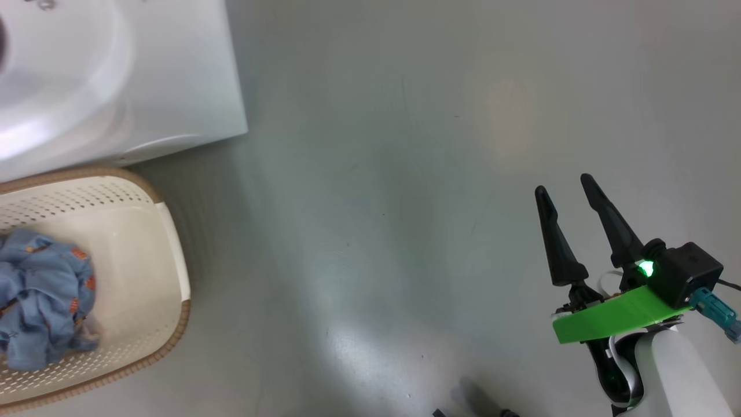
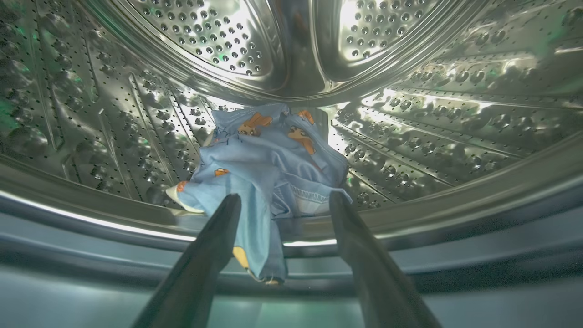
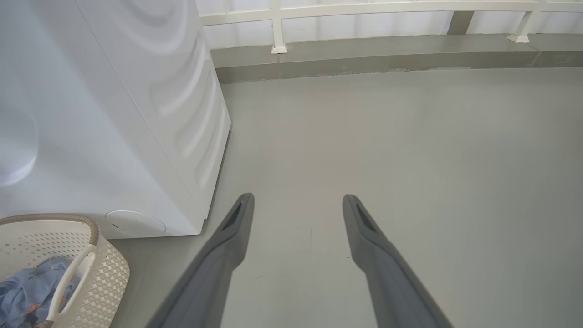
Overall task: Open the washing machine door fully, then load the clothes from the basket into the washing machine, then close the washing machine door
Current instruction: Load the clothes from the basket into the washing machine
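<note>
left gripper (image 2: 284,195) spread wide at the washer drum (image 2: 410,136), 1 blue garment (image 2: 273,155) inside; right gripper (image 1: 563,183) wide, empty, over the floor (image 1: 376,174); 1 bundle (image 1: 43,289) in the basket (image 1: 136,255)

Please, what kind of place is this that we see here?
Probably a laundry area on a balcony with a white railing: a white washing machine, a laundry basket holding blue clothes, and a bare grey floor.

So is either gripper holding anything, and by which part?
Nothing is held. The left gripper has open jaws, the light blue printed garment lying loose between them in the steel drum; the right gripper is open over grey floor.
</note>
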{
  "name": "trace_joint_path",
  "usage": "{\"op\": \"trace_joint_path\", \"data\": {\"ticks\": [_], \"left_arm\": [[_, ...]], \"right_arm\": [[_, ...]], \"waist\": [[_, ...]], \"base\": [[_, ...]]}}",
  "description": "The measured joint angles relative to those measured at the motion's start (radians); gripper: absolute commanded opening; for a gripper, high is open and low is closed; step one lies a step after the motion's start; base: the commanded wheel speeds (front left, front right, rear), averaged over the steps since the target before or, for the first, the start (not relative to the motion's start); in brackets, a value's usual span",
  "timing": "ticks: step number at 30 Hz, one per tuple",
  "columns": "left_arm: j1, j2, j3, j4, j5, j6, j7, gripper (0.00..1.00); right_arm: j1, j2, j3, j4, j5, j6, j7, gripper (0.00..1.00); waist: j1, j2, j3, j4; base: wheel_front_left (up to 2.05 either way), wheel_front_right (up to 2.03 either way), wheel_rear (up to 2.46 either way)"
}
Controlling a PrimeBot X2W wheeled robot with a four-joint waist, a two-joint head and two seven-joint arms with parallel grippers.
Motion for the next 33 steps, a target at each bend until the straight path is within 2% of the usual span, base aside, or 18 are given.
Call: {"op": "trace_joint_path", "data": {"ticks": [6,13,21,22,23,30,33], "left_arm": [[-0.1,0.027,-0.038,0.096,0.034,0.004,0.026,1.0],[-0.187,0.049,-0.066,0.197,0.08,0.063,0.049,1.0],[-0.239,0.055,-0.094,0.287,0.087,0.062,0.068,1.0],[-0.245,0.056,-0.096,0.296,0.087,0.062,0.068,0.4],[-0.252,0.056,-0.1,0.302,0.087,0.061,0.067,0.0],[-0.307,0.063,-0.111,0.338,0.089,0.062,0.018,0.0],[-0.334,0.066,-0.096,0.344,0.086,0.076,-0.038,0.0]], "right_arm": [[-0.021,0.001,0.004,0.004,0.0,0.0,0.0,1.0],[-0.035,0.004,0.009,0.004,0.001,0.0,0.0,1.0],[-0.035,0.008,0.008,0.004,0.01,0.0,0.0,1.0],[-0.035,0.008,0.008,0.004,0.01,0.0,0.0,1.0],[-0.035,0.009,0.008,0.003,0.01,0.0,0.0,1.0],[-0.035,0.013,0.009,0.002,0.01,0.0,0.0,1.0],[-0.038,0.014,0.01,0.002,0.01,0.0,0.0,1.0]], "waist": [[0.0,0.0,0.026,-0.016],[0.0,0.0,0.043,-0.025],[0.0,0.0,0.052,-0.031],[0.0,0.0,0.054,-0.031],[0.0001,0.0,0.055,-0.031],[0.0,0.0,0.068,-0.031],[0.0,0.0,0.076,-0.032]], "base": [[0.0,0.0,0.0],[0.0,0.0,0.0],[0.0,0.0,0.0],[0.0,0.0,0.0],[0.0,0.0,0.0],[0.0,0.0,0.0],[0.0,0.0,0.0]]}}
